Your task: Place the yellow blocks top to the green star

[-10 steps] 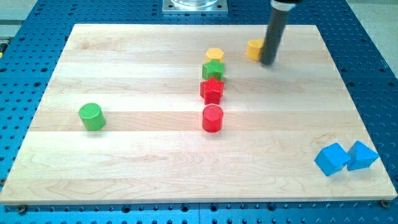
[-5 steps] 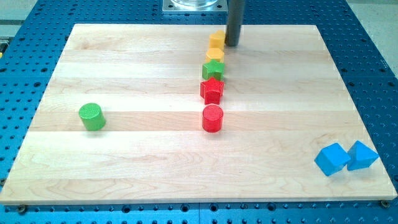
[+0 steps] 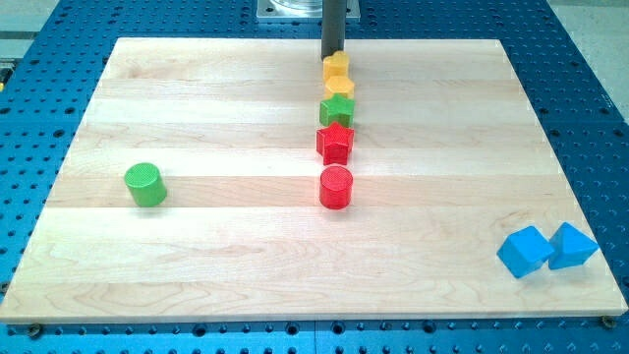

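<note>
The green star [image 3: 337, 109] sits near the board's top centre. Directly above it in the view lies a yellow hexagon-like block [image 3: 340, 88], touching or nearly touching the star. A second yellow block [image 3: 336, 67] sits just above that one, so the two yellows and the star form a vertical line. My tip [image 3: 332, 56] is at the upper edge of the top yellow block, touching it or a hair away, near the board's top edge.
A red star [image 3: 335, 143] lies just below the green star and a red cylinder [image 3: 335, 186] below that. A green cylinder [image 3: 145, 184] stands at the left. Two blue blocks [image 3: 525, 251] [image 3: 571, 245] sit at the bottom right corner of the wooden board [image 3: 197, 256].
My tip moved left from the right of the upper yellow block to above it. That yellow block was pushed left from the top right into line above the yellow hexagon.
</note>
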